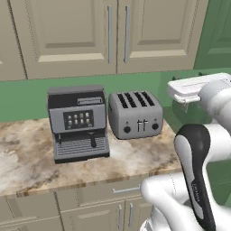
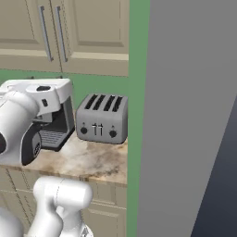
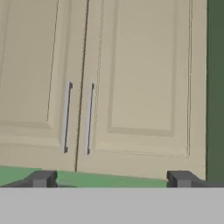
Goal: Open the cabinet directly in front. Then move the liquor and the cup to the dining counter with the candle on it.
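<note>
The cabinet [image 3: 131, 78] fills the hand view, with both beige panelled doors shut. Its two long silver bar handles [image 3: 65, 116] hang side by side at the middle seam. My gripper [image 3: 111, 179] faces the doors from some distance, open, with nothing between its dark fingertips [image 3: 41, 178]. In the left base view the cabinet [image 1: 85, 31] hangs above the worktop, and my white hand [image 1: 189, 88] is raised at the right, level with the cabinet's lower edge. The liquor and the cup are hidden. The dining counter and the candle are out of view.
Below the cabinet a grey coffee machine [image 1: 79, 122] and a four-slot toaster [image 1: 135, 115] stand on the marble worktop [image 1: 27, 158]. Low beige cabinets [image 1: 103, 207] sit under it. A tall grey panel [image 2: 190, 115] rises right of the worktop's end.
</note>
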Robot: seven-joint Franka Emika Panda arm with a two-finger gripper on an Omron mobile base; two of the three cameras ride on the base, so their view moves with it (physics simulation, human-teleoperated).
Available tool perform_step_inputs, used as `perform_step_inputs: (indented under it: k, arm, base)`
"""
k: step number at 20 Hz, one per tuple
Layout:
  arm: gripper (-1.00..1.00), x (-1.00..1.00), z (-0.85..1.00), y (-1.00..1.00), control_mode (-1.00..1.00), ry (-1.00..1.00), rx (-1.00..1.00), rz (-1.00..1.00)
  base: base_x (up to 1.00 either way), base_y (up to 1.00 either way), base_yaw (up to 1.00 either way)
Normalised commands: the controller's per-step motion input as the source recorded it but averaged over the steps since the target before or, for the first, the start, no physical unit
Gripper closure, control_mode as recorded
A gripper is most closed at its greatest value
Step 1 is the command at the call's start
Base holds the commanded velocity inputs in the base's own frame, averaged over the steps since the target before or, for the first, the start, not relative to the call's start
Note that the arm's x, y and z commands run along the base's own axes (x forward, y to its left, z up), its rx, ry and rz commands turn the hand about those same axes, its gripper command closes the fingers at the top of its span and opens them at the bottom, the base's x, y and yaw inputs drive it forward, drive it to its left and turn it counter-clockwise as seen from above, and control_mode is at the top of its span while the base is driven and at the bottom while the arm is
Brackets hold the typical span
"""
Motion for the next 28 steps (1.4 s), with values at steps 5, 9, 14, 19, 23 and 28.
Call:
perform_step_inputs:
  k: [5, 9, 14, 19, 23, 28]
  arm:
    - [-1.0, 0.02, 0.46, 0.43, -1.0, -0.19, 0.0, 0.0]
    - [-1.0, 0.28, 0.27, 0.62, -1.0, -0.12, 0.0, 0.0]
    - [-1.0, 0.62, 0.03, 0.47, -1.0, -0.01, 0.0, 0.0]
    - [-1.0, 0.84, 0.0, 0.14, -1.0, 0.07, 0.0, 0.0]
    - [-1.0, 1.0, 0.0, 0.08, -1.0, 0.08, 0.0, 0.0]
    - [-1.0, 1.0, 0.0, 0.01, -1.0, 0.09, 0.0, 0.0]
  base:
    - [0.0, 0.0, 0.0]
    - [0.0, 0.0, 0.0]
    - [0.0, 0.0, 0.0]
    - [0.0, 0.0, 0.0]
    - [0.0, 0.0, 0.0]
    - [0.0, 0.0, 0.0]
